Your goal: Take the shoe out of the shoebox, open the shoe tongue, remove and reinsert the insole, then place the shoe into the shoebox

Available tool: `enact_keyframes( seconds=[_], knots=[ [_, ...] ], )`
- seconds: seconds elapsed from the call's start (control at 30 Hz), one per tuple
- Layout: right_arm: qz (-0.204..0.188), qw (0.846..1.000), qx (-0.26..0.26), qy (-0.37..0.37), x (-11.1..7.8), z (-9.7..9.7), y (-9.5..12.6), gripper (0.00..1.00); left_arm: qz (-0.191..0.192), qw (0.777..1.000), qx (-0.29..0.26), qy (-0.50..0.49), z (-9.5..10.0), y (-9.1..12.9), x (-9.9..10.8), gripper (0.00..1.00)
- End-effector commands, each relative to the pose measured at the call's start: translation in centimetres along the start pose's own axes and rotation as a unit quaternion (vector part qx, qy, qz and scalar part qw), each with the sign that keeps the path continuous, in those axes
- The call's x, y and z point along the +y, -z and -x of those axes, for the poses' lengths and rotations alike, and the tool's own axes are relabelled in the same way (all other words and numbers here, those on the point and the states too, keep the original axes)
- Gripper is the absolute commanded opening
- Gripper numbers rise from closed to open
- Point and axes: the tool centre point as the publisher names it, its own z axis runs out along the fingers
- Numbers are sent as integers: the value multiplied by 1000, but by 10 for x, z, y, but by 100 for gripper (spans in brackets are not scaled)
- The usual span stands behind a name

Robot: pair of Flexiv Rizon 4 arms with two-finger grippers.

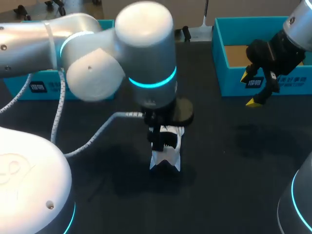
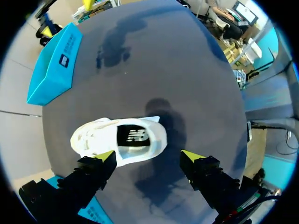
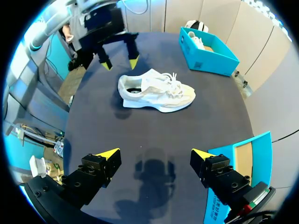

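1. Currently the white sneaker [image 1: 165, 157] is out of its box. It stands on its sole near the middle of the dark bench [image 1: 234, 161], well apart from the teal shoebox [image 1: 231, 84] at the far right.
2. My left hand [image 2: 148, 157] hangs above the sneaker's heel end, fingers spread wide and holding nothing. In the left wrist view one yellow tip overlaps the sneaker's side and the other sits over bare bench.
3. My right hand [image 3: 155, 156] is just as wide open and empty, up beside the shoebox and well away from the sneaker.
4. The black insole [image 2: 135, 136] lies flat inside the collar, so I judge the step in hand to be the tongue-and-insole work. Whether the tongue is already pulled back is hard to tell under the laces [image 3: 174, 80].
5. To do it well, the left hand should first shift sideways so the collar opening sits midway between its fingers; at present it is offset.
6. It should then descend slowly and pinch only the insole's heel edge, not the padded collar, which would drag the whole sneaker up.
7. The sneaker looks light and nothing pins it, so it may lift or skid with the insole. The right hand would do well to come across and press down on the toe before any pull.
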Motion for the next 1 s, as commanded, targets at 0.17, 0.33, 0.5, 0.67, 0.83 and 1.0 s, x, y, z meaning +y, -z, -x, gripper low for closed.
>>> enact_keyframes(
  seconds=[0.17,0.33,0.5,0.67,0.83,1.0],
  knots=[
    [-1,1000,0,0,0,0,0,100,6,1000,-2,16,-8,-40,-6,91],
    [-1,1000,0,0,0,0,0,100,-10,999,-1,33,-11,-61,-4,95],
    [-1,1000,0,0,0,0,0,100,-14,999,-11,40,-13,-80,-4,95],
    [-1,1000,0,0,0,0,0,100,-11,999,-6,51,-10,-95,-3,93],
    [-1,1000,0,0,0,0,0,100,-9,998,-5,56,-8,-106,-2,73],
    [-1,1000,0,0,0,0,0,100,-7,998,2,57,-10,-112,-4,57]
  ],
)
